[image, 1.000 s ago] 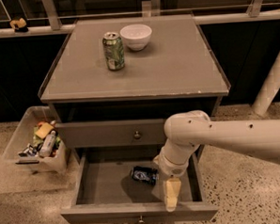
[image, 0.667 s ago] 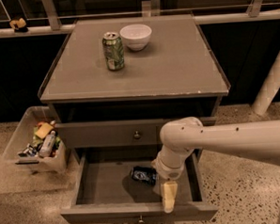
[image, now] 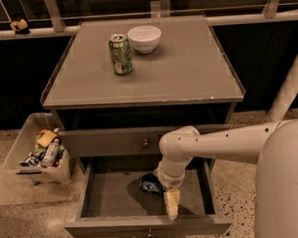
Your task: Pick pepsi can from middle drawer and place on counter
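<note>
The pepsi can (image: 149, 184) lies on its side, dark with pale markings, on the floor of the open middle drawer (image: 113, 197), near its centre. My gripper (image: 172, 204) hangs down inside the drawer from the white arm (image: 215, 140), just right of the can and in front of it, close to the drawer's front wall. It holds nothing that I can see. The grey counter (image: 186, 69) is above, at the top of the cabinet.
A green-patterned can (image: 120, 53) and a white bowl (image: 144, 38) stand at the counter's back left. The upper drawer front (image: 105, 142) is shut. A clear bin of clutter (image: 20, 148) sits on the floor to the left. A white post (image: 290, 86) stands at the right.
My arm and gripper have shifted a little to the left inside the drawer, closer to the pepsi can. The can has not moved.
</note>
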Motion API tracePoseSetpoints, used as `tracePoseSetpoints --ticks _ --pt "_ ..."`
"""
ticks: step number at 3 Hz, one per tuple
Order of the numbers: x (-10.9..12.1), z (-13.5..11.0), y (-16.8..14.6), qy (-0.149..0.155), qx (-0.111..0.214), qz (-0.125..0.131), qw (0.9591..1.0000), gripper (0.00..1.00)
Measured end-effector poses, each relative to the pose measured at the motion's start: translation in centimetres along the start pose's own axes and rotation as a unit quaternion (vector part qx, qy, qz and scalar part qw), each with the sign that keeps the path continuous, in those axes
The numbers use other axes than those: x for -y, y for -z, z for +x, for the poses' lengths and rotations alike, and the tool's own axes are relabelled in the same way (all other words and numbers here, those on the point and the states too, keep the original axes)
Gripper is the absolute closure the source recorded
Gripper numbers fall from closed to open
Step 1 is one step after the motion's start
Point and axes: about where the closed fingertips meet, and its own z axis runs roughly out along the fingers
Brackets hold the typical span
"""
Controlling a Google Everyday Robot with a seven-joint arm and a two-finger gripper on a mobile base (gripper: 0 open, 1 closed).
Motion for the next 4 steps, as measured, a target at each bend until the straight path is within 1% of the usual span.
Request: tracePoseSetpoints --ticks 1,2,3,4 --pt "0.3 0.1 -0.6 0.019 -0.015 -0.006 0.9997 0.0" --pt "1.2 -1.7 -2.7 0.072 -0.064 0.009 0.9953 0.0" --pt "2.3 -4.6 -5.0 0.126 -0.102 0.053 0.9854 0.0" --pt "3.2 -5.6 -5.6 0.138 -0.111 0.073 0.9814 0.0"
